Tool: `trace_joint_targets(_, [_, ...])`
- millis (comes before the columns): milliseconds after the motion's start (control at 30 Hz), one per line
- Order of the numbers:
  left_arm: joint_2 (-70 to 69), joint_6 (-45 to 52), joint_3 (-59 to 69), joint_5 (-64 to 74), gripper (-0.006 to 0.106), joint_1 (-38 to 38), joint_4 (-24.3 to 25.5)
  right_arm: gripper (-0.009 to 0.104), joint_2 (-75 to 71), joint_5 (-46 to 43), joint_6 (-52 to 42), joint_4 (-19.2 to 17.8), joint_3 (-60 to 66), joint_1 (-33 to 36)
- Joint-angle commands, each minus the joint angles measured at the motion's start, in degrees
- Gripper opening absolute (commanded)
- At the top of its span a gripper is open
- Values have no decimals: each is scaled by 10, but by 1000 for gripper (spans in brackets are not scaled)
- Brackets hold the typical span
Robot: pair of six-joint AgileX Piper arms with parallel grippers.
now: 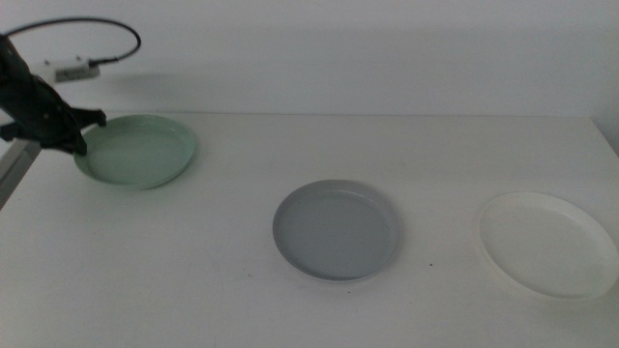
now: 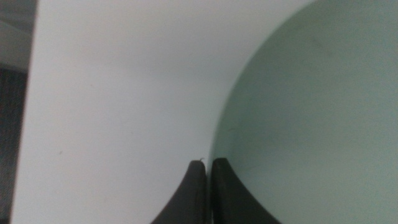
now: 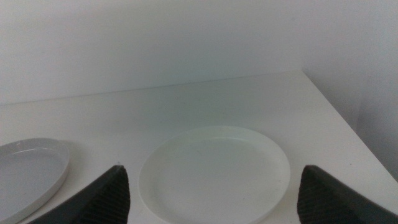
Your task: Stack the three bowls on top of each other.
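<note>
We log 3 bowls on the white table [image 1: 193, 261], none stacked. The mint green bowl [image 1: 138, 151] sits at the far left of the middle view, the grey bowl [image 1: 337, 230] near the centre and closer to the camera, the white bowl [image 1: 549, 244] at the right, near the table's edge. All 3 lie well apart from one another, each flat on the table as far as we can tell.

The left gripper [image 1: 75, 145] comes in from the left and sits at the mint green bowl's left rim. In the left wrist view its 2 dark jaws are pressed almost together at the left gripper's tip [image 2: 208, 165], right on the edge line of the mint green bowl [image 2: 311, 124], so we read them as pinching that rim.

The right gripper [image 3: 214, 186] is out of the middle view. In the right wrist view its jaws stand wide apart, holding nothing, with the white bowl [image 3: 214, 174] lying on the table between and beyond them, and part of the grey bowl [image 3: 28, 174] off to one side.

A black cable [image 1: 116, 34] loops from the left arm to its wrist camera.
</note>
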Motion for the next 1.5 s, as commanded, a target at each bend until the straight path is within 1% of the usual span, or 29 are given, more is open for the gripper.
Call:
trace_joint_targets(0, [-42, 7, 4, 17, -2, -2, -23, 93, -3, -4, -3, -2, 2, -5])
trace_joint_targets(67, [-74, 53, 27, 26, -2, -2, -76, 93, -3, -4, -3, -2, 2, -5])
trace_joint_targets(133, [-119, 79, 78, 17, -2, -4, -128, 93, -3, -4, -3, -2, 2, -5])
trace_joint_targets(200, [-175, 69, 149, -19, -2, -12, -142, 93, -3, -4, -3, -2, 2, -5])
trace_joint_targets(267, [-232, 82, 219, -46, -2, -28, -154, 93, -3, -4, -3, -2, 2, -5])
trace_joint_targets(367, [-294, 85, 290, -58, -2, -64, -155, 93, -3, -4, -3, -2, 2, -5])
trace_joint_targets(433, [-319, 60, 315, -58, -2, -92, -155, 93, -3, -4, -3, -2, 2, -5])
trace_joint_targets(500, [-330, 58, 324, -56, -2, -123, -155, 93, -3, -4, -3, -2, 2, -5])
trace_joint_targets(667, [-326, 25, 324, -67, -2, -210, -154, 93, -3, -4, -3, -2, 2, -5])
trace_joint_targets(967, [-284, -15, 324, -96, -2, -305, -151, 93, -3, -4, -3, -2, 2, -5])
trace_joint_targets(1200, [-234, -19, 324, -142, -2, -342, -149, 93, -3, -4, -3, -2, 2, -5])
trace_joint_targets(1467, [-169, -19, 324, -139, -2, -345, -151, 93, -3, -4, -3, -2, 2, -5])
